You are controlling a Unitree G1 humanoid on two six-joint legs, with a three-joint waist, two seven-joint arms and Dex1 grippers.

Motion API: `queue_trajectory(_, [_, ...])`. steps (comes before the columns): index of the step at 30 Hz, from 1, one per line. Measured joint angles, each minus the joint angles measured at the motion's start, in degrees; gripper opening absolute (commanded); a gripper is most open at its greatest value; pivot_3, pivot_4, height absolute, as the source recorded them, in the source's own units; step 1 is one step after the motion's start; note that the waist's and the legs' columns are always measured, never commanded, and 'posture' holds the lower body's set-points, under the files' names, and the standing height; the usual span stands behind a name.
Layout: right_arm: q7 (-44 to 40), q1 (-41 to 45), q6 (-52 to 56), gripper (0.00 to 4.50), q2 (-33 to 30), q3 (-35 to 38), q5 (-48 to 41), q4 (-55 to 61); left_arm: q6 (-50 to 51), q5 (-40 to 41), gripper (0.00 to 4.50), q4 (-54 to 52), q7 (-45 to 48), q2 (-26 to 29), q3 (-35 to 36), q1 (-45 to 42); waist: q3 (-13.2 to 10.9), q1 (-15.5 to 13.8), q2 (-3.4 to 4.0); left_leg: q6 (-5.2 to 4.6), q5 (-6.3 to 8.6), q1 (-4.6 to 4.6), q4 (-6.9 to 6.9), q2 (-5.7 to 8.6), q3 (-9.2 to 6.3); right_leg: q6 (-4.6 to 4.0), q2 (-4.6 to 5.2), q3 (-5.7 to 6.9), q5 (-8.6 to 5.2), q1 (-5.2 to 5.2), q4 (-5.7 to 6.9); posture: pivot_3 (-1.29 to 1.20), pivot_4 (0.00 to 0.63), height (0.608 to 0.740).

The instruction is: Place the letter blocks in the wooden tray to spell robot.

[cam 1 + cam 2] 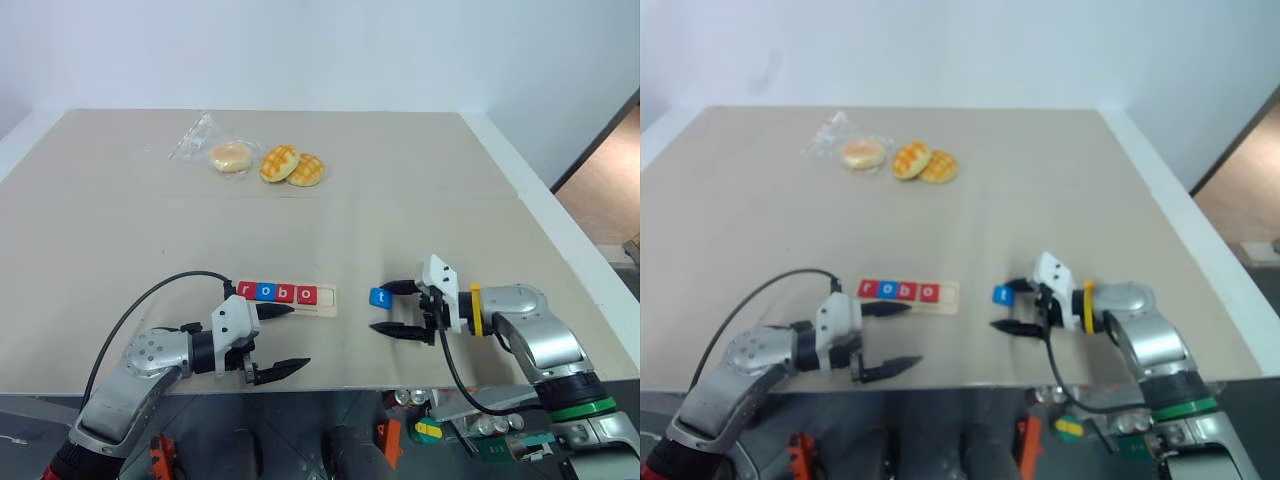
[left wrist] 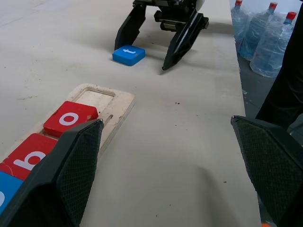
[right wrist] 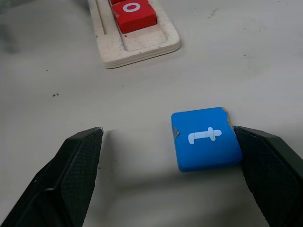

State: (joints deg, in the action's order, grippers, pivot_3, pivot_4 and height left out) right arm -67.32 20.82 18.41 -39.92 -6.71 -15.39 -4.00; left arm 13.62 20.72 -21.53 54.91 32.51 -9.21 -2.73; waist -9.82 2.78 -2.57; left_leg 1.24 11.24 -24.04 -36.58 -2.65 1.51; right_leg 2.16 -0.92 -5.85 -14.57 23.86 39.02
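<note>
The wooden tray lies near the table's front edge and holds several red and blue letter blocks reading r, o, b, o. Its right end slot is bare. The blue t block lies flat on the table to the right of the tray. My right gripper is open and low over the table, straddling the t block, which rests against one finger. My left gripper is open with nothing between its fingers, in front of the tray with one finger over the tray's front edge.
Two golden buns and a bun in a clear wrapper lie at the back of the table. The table's front edge runs just in front of both grippers. Water bottles stand beyond the table's right side.
</note>
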Motion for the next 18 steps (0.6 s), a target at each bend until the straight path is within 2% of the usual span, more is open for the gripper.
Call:
queue_trajectory(10, [6.4, -2.9, 5.1, 4.21, 1.7, 1.7, -0.9, 5.0, -0.2, 0.0, 4.50, 0.2, 1.7, 0.0, -0.5, -0.6, 0.0, 0.0, 0.01, 0.01, 0.00, 0.02, -0.03, 0.00, 0.02, 0.00, 0.00, -0.02, 0.03, -0.01, 0.00, 0.00, 0.150, 0.740])
queue_trajectory(11, [8.2, -3.0, 6.4, 3.74, 2.6, 2.0, -1.2, 5.3, -0.3, 0.0, 4.50, 0.3, 1.9, 0.0, -0.6, -0.6, 0.0, 0.0, 0.01, 0.00, -0.01, 0.04, -0.04, -0.01, 0.03, -0.02, -0.01, -0.02, 0.05, -0.02, 0.00, 0.00, 0.150, 0.740])
queue_trajectory(12, [11.1, -3.5, 8.6, 3.57, 3.7, 2.3, -1.3, 6.9, -0.9, -0.1, 4.50, 0.4, 1.9, 0.0, -0.6, -0.6, 0.0, 0.0, 0.01, -0.01, -0.03, 0.06, -0.04, -0.01, 0.02, -0.04, -0.01, -0.01, 0.08, -0.04, 0.00, 0.00, 0.150, 0.740])
queue_trajectory(14, [12.4, -4.0, 9.3, 2.95, 4.0, 2.6, -1.3, 7.9, -1.1, -0.2, 4.50, 0.4, 1.9, 0.0, -0.6, -0.6, 0.0, 0.0, 0.01, -0.01, -0.03, 0.06, -0.04, -0.01, 0.02, -0.04, -0.01, -0.01, 0.08, -0.04, 0.00, 0.00, 0.150, 0.740])
queue_trajectory(18, [16.4, -6.7, 11.3, 1.57, 5.0, 3.2, -1.3, 11.8, -1.2, -0.4, 4.50, 0.4, 1.7, 0.0, -0.7, -0.4, 0.1, 0.0, 0.01, -0.01, -0.02, 0.06, -0.01, -0.01, 0.02, -0.01, -0.01, -0.01, 0.02, -0.04, 0.00, 0.00, 0.150, 0.740])
